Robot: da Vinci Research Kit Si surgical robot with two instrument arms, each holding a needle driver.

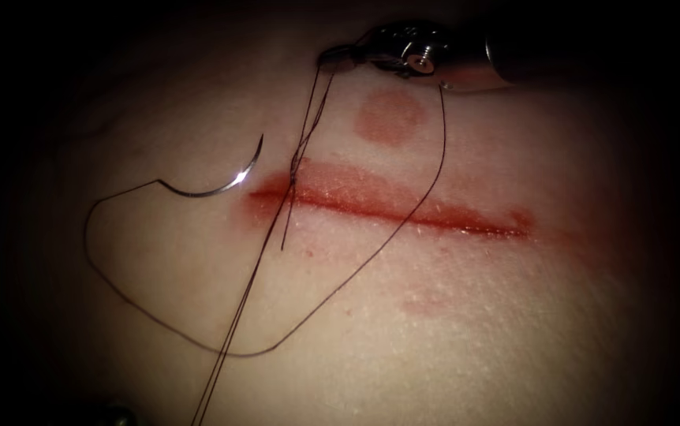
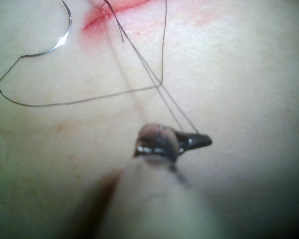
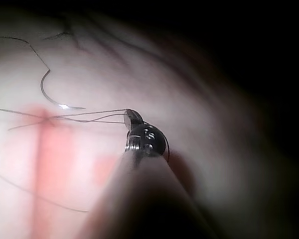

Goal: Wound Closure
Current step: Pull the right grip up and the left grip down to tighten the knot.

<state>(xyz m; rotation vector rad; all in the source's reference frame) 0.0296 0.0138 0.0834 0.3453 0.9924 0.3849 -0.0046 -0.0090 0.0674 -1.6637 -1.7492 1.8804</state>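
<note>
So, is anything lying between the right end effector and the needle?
Yes: taut thread held by both the right end effector and the left end effector crosses between them. The needle lies free on the tissue, left of the cut.

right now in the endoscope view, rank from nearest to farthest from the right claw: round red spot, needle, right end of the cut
1. Round red spot, just below the right claw, which holds the thread.
2. Needle, lying free on the tissue, left of the cut.
3. The cut's right end, far right.
</note>
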